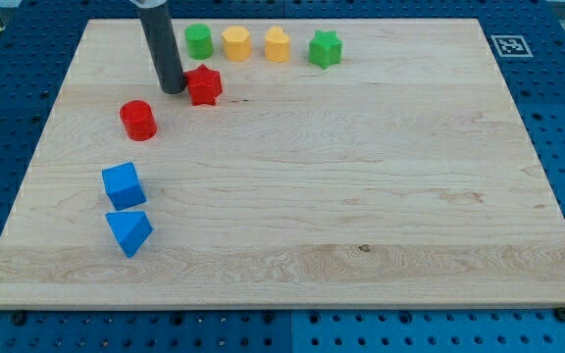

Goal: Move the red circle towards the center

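Note:
The red circle [138, 120] is a short red cylinder on the wooden board [292, 176], in the view's upper left. My tip [174, 89] stands above and to the right of it, a short gap away. The tip is right beside the left edge of a red star [204, 85], touching or nearly touching it.
Along the view's top edge stand a green cylinder [199, 40], a yellow hexagon block [235, 43], a yellow heart block [278, 45] and a green star [325, 48]. A blue cube [124, 185] and a blue triangle block [129, 232] lie at the left.

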